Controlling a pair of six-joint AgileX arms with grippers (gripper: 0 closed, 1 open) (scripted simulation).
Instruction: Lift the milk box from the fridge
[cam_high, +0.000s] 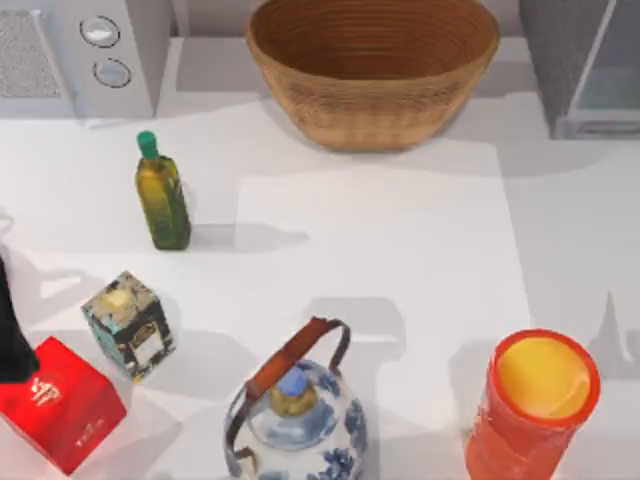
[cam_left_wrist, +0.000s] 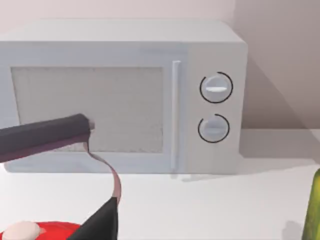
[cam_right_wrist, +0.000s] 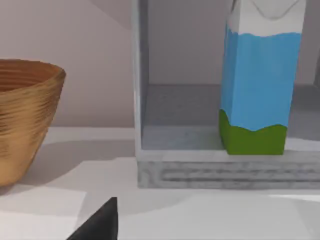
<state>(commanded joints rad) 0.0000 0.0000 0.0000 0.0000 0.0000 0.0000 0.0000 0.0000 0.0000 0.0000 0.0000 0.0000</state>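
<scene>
Going left to right across the table in the top view: the left arm (cam_high: 12, 330) is sitting parked at the left edge beside the red box (cam_high: 58, 402), and in the left wrist view one dark finger (cam_left_wrist: 47, 134) is reaching toward the grey appliance with two knobs (cam_left_wrist: 150, 95); I cannot tell whether that tool is released or clenched. Next come the patterned box (cam_high: 128, 325), the oil bottle (cam_high: 161, 195), the blue-and-white jug (cam_high: 295, 420), the wicker basket (cam_high: 372, 65) and the orange cup (cam_high: 535, 405).

The fridge (cam_high: 580, 65) is standing at the back right corner. In the right wrist view the milk box (cam_right_wrist: 260, 82) is standing on the fridge floor (cam_right_wrist: 180, 137), inside the open front. A dark fingertip (cam_right_wrist: 100, 222) of the right tool is showing low down, well short of the fridge; its state cannot be told.

The step in hand is, I judge, the approach. To do it well, the right arm should be going in level through the opening, clearing the frame post (cam_right_wrist: 140, 75), and closing across the box's narrow sides above the green band (cam_right_wrist: 252, 140), then raising it straight.

The milk box is standing upright, its long axis vertical, its peaked top pointing up and one broad face turned toward the opening.
</scene>
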